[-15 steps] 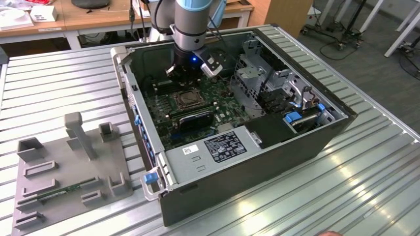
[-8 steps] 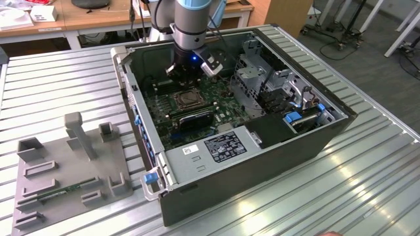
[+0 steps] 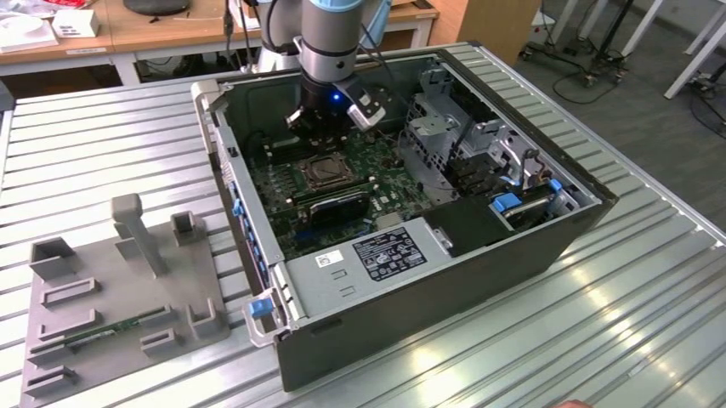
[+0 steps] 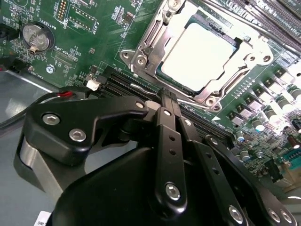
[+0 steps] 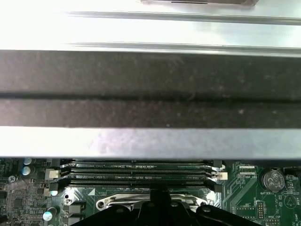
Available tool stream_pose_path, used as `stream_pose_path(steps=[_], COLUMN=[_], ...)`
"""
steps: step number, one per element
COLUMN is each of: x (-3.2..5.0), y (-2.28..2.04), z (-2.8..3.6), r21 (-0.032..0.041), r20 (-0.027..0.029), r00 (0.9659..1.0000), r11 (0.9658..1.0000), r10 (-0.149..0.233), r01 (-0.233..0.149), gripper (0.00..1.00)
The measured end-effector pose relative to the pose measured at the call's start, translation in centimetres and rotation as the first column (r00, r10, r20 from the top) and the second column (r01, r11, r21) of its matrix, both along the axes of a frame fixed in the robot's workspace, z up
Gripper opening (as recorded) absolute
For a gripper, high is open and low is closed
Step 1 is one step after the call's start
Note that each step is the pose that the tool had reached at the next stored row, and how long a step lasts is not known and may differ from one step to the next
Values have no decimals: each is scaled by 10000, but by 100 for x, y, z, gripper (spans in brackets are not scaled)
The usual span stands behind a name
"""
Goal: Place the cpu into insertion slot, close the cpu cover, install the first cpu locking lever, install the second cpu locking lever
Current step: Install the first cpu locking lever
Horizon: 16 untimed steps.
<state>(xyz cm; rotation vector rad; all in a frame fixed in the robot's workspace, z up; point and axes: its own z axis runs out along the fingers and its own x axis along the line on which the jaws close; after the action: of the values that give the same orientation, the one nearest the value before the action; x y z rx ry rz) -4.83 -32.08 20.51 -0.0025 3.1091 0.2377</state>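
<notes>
The cpu sits in the insertion slot under the lowered cpu cover, just left of centre in the exterior view; the tool, drawn narrow (apparently empty), hangs just beside it. A slip there could gouge the green board or leave the cover unlatched. The print on the white label is too small to read.

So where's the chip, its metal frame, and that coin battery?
cpu (image 4: 197,54), second wrist view, top's middle.
cpu cover (image 4: 151,42), second wrist view, side bar.
coin battery (image 4: 35,36), second wrist view, round face.
</notes>
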Motion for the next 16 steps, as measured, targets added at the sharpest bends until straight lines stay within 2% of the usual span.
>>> stream_pose_path(steps=[7, 16], x=[-4, -9], y=[16, 48], z=[1, 0], r21=[-1, 0], r20=[-1, 6], r00=[10000, 9997], r11=[10000, 9997], r10=[-28, -263], r01=[28, 263], gripper=[11, 11])
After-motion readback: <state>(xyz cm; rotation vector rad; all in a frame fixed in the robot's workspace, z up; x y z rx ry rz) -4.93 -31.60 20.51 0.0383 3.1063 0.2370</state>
